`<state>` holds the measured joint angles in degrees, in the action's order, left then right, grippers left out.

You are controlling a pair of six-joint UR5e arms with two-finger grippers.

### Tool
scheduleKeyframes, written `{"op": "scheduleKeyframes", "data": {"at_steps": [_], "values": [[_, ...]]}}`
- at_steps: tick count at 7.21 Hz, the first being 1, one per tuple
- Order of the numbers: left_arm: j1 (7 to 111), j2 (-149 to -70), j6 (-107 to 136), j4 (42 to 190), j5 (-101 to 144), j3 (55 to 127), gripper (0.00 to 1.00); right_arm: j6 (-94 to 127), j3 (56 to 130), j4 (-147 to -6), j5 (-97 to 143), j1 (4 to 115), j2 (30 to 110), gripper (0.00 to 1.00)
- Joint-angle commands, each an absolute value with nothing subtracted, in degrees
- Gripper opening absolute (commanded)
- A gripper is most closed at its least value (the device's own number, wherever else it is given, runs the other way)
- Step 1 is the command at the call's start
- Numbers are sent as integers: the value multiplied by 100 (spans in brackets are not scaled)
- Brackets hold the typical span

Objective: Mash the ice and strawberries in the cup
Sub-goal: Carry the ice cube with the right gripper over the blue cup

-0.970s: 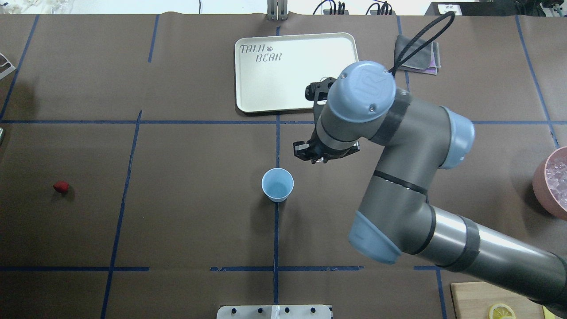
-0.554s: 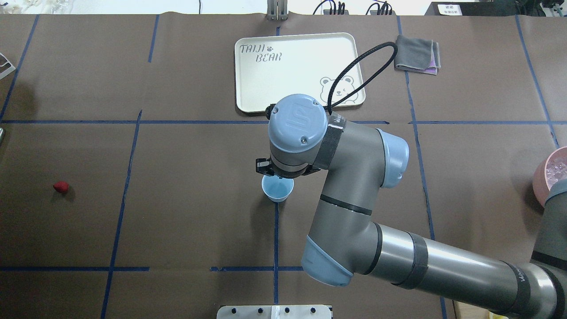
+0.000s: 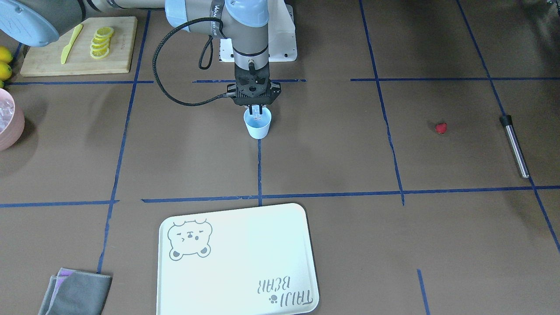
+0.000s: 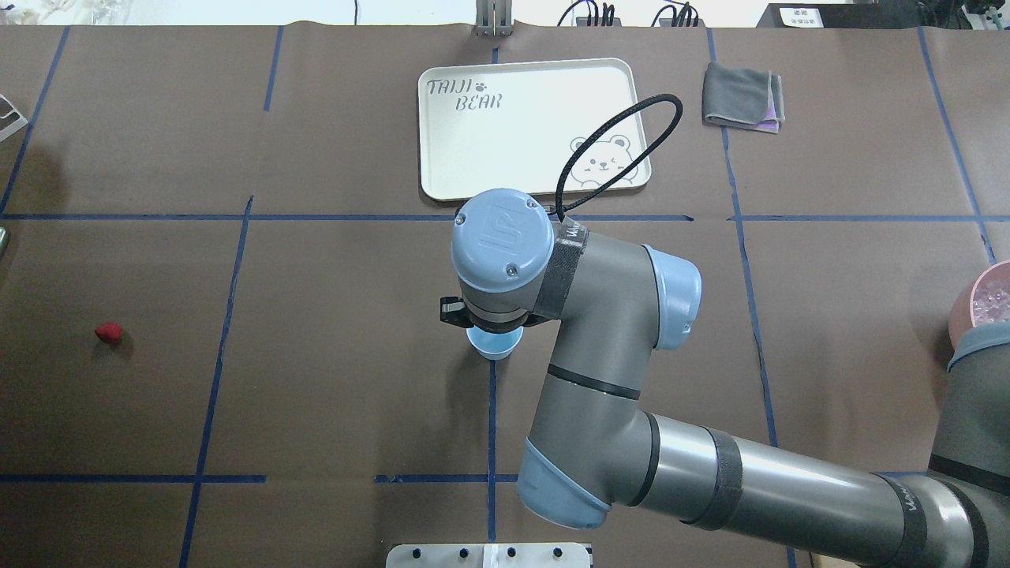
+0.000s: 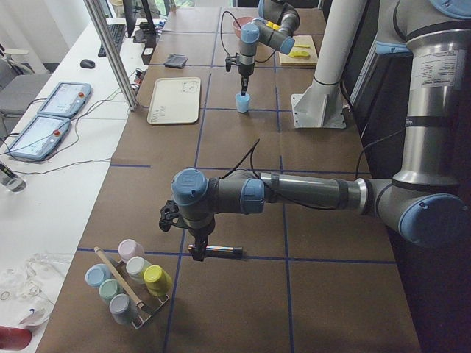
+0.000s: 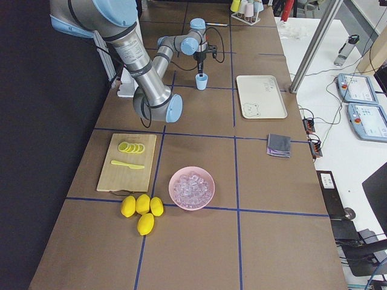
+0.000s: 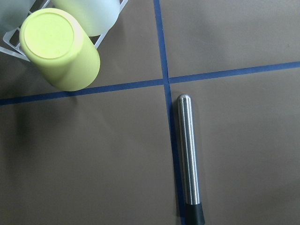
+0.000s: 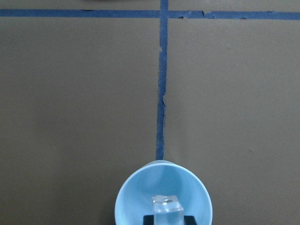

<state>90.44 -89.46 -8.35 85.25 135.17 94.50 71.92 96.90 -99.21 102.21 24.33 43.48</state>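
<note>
The light-blue cup (image 3: 258, 127) stands upright at the table's centre on a blue tape line. My right gripper (image 3: 257, 113) hangs just over its mouth, shut on a clear ice cube (image 8: 167, 207); the right wrist view shows the cube between the fingertips above the cup's (image 8: 163, 192) inside. In the overhead view the wrist hides most of the cup (image 4: 495, 345). More ice fills the pink bowl (image 6: 192, 187). The strawberry (image 3: 441, 127) lies alone far toward my left. My left gripper (image 5: 197, 248) hovers over a steel muddler (image 7: 188, 159); I cannot tell whether it is open or shut.
A cream tray (image 3: 238, 258) lies beyond the cup, a grey cloth (image 3: 74, 297) near it. A cutting board (image 3: 78, 46) carries lemon slices and a yellow knife, with whole lemons (image 6: 140, 211) beside it. A rack of pastel cups (image 5: 129, 283) stands by the left arm.
My right arm has swung from the tray's near edge leftward to a spot directly over the cup, with its wrist now covering most of the cup from above.
</note>
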Motion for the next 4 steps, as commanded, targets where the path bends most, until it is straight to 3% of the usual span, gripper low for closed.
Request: {"op": "scheduleKeyframes", "data": {"at_steps": [1, 4], "values": [[9044, -8938, -835, 8525, 13518, 9448, 100, 7190, 9721, -9923, 10230, 2426, 4342, 98], [9044, -8938, -835, 8525, 13518, 9448, 100, 7033, 10148, -10088, 10535, 2844, 4603, 98]]}}
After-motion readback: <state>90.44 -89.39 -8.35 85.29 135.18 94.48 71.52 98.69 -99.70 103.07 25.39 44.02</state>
